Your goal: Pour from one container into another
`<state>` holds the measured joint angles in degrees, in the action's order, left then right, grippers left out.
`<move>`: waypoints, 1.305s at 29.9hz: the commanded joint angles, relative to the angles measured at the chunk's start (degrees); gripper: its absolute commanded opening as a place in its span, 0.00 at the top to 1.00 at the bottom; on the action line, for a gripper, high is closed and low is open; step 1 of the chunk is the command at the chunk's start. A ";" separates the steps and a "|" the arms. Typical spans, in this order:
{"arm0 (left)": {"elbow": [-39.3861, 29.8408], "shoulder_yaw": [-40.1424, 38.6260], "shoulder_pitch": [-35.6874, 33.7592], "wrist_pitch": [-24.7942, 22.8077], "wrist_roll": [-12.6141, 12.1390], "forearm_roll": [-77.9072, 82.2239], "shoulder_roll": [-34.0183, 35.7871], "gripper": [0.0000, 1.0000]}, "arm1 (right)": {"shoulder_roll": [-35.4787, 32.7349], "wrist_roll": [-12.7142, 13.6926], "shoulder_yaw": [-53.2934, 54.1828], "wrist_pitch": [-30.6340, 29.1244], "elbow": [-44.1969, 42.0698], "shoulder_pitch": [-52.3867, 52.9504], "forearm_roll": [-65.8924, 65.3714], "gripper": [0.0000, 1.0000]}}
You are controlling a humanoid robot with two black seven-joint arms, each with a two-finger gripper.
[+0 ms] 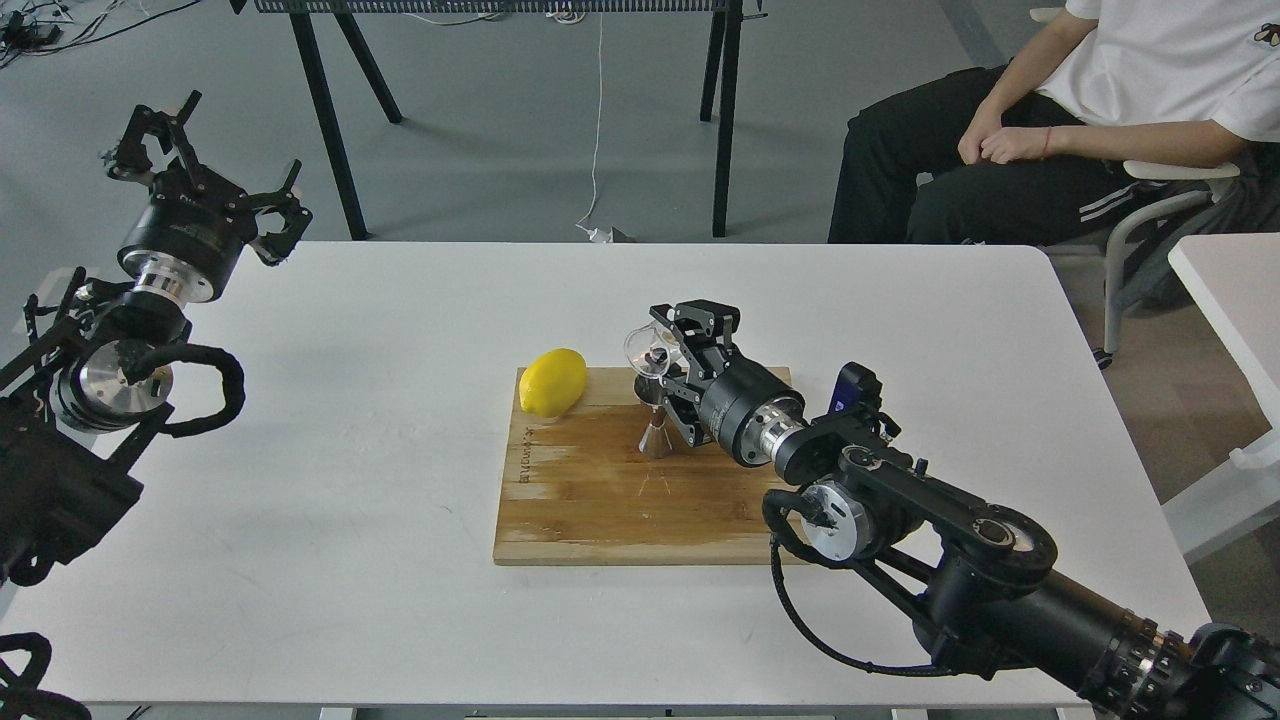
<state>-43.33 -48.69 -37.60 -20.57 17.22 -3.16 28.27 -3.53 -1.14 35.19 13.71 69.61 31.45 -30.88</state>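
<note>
1. Right end effector [668,352] gripped the tilted glass cup [645,352] just above the steel jigger [655,420].
2. Jigger stood upright on the cutting board [600,500], near the lemon [552,381].
3. Left end effector [205,165] hung spread wide, empty, beyond the tabletop's [350,330] far left corner.

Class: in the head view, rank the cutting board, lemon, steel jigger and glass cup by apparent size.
1. cutting board
2. lemon
3-4. steel jigger and glass cup: alike, both partly hidden by the right pincer, so unranked.
</note>
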 commanded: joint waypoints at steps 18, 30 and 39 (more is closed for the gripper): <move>0.00 0.00 0.07 0.09 0.01 -0.09 0.38 0.00 | -1.39 -0.09 -2.50 0.00 0.00 1.60 -7.52 0.71; 0.00 0.00 0.07 0.09 0.01 -0.09 0.38 0.00 | -2.44 -0.09 -4.78 0.09 -0.27 3.00 -13.50 0.71; 0.00 -0.09 0.07 0.09 0.01 -0.09 0.65 0.00 | -3.58 -0.09 -4.78 0.00 -0.09 3.80 -13.50 0.71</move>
<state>-43.33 -48.78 -37.53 -20.49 17.23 -3.26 28.86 -6.73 -1.24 30.37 13.75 69.36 34.98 -44.38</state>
